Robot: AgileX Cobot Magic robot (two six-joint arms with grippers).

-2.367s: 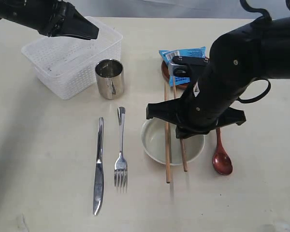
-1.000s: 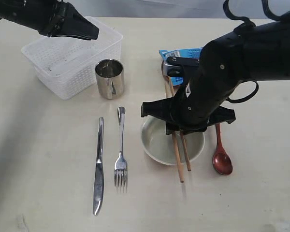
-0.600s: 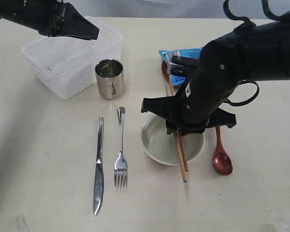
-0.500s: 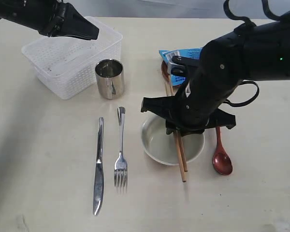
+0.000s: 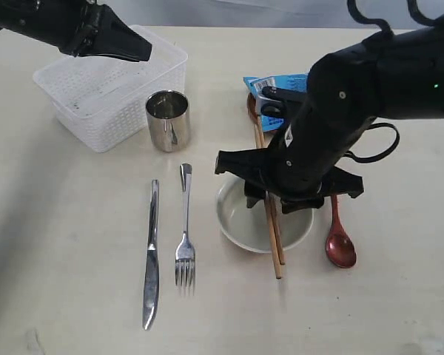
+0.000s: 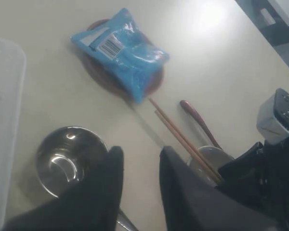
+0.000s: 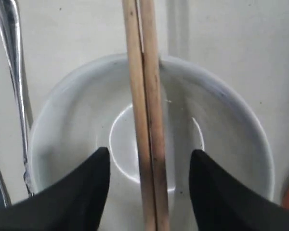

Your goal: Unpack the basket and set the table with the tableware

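Observation:
The white basket (image 5: 96, 89) stands at the back left of the table (image 5: 66, 244), with my left gripper (image 5: 137, 48) hanging over it, mostly shut and with nothing in it (image 6: 139, 151). The steel cup (image 5: 167, 118), knife (image 5: 151, 255) and fork (image 5: 185, 237) are laid out on the table. Both chopsticks (image 5: 274, 240) lie side by side across the cream bowl (image 5: 240, 222). My right gripper (image 7: 149, 153) hovers open over the bowl (image 7: 221, 130), its fingers either side of the chopsticks (image 7: 144, 72) and apart from them. The red spoon (image 5: 339, 244) lies right of the bowl.
A blue snack packet (image 5: 277, 83) rests on the small reddish-brown plate (image 5: 253, 111) behind the bowl; the left wrist view shows the packet (image 6: 125, 53) and plate (image 6: 98, 72) too. The right arm's body hides part of the bowl and of the spoon handle.
My right gripper brought the two spread chopsticks together over the bowl, then opened and let them go. The left arm has not moved.

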